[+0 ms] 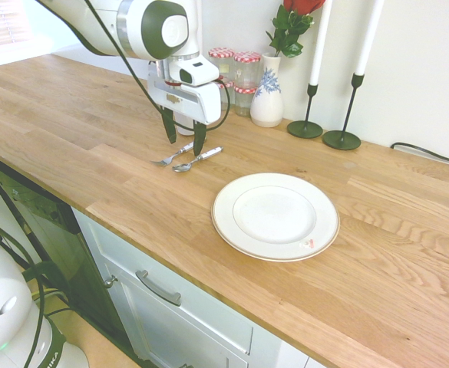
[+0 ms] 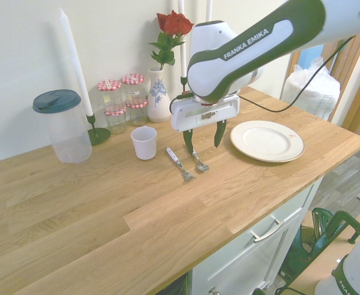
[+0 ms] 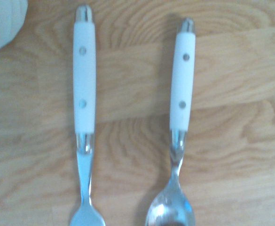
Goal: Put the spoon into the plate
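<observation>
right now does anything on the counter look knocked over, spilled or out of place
Nothing stands out. The spoon and fork lie flat, side by side on the worktop. The plate sits level and bare, and the cup, vase and candlesticks stand upright. The open gripper hangs above the cutlery.

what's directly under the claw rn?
The open claw hangs above the spoon, with the fork lying beside it on the wooden counter. Both rest flat, untouched. In the second exterior view a claw finger covers part of the spoon's handle.
</observation>
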Controlling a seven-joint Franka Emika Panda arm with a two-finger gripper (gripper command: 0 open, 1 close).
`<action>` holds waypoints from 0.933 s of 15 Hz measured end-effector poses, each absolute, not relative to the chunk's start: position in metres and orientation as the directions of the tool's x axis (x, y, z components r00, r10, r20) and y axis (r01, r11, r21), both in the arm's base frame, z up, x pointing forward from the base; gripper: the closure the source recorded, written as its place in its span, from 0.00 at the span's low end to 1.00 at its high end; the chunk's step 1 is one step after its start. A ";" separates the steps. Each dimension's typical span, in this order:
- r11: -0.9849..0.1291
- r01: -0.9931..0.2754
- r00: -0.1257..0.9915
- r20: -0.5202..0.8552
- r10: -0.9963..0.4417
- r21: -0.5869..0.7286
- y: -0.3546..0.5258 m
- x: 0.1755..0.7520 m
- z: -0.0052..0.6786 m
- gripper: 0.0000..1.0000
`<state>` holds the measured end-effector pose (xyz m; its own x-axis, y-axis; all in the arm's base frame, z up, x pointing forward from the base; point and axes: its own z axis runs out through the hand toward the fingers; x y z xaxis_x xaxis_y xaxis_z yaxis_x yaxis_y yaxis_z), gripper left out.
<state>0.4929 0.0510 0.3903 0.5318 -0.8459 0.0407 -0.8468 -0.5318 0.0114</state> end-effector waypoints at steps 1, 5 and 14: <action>-0.517 -0.855 0.518 0.041 -0.855 0.020 0.049 0.507 0.392 0.00; -0.486 -0.873 0.487 0.021 -0.873 0.034 0.046 0.538 0.383 0.00; -0.508 -0.861 0.509 0.013 -0.861 0.031 0.043 0.548 0.353 0.00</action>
<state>0.5480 0.0432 0.3532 0.5085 -0.8609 0.0129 -0.8608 -0.5080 0.0312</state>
